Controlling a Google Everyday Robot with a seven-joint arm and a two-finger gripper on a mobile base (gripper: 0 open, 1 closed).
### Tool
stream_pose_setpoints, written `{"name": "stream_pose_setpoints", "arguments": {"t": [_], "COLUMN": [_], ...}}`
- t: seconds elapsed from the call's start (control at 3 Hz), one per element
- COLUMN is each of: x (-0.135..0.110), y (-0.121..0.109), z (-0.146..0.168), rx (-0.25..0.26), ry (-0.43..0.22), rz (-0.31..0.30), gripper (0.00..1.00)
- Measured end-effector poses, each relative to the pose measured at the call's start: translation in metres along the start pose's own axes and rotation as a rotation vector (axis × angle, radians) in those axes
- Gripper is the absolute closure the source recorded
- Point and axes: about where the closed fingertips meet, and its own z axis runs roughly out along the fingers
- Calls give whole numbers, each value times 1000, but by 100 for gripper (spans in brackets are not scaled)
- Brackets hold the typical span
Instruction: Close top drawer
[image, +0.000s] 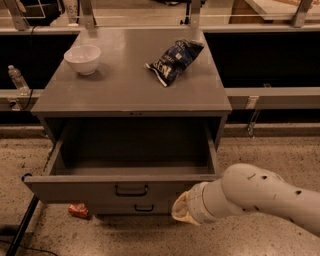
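Note:
The top drawer (75, 189) of the grey metal cabinet is pulled far out and looks empty inside. Its wide front panel faces me with a small black bar handle (131, 190) at the centre. My gripper (181, 210) is at the end of the white arm that comes in from the lower right. It sits low in front of the drawer's front panel, right of the handle and just below the panel's lower right part. Its tan end points at the cabinet.
On the cabinet top (120, 95) stand a white bowl (82, 59) at the back left and a dark blue chip bag (173, 61) at the back right. A shorter drawer front (115, 208) lies below. A water bottle (18, 80) stands at the left, a red object (79, 210) on the floor.

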Motion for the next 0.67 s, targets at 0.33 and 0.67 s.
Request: {"name": "stream_pose_setpoints", "arguments": {"t": [0.33, 0.67], "x": [-2, -3], "y": [-12, -25], "z": [12, 13], "rx": [69, 133], "ry": [7, 27], "rz": [-57, -95], "gripper": [100, 100]}}
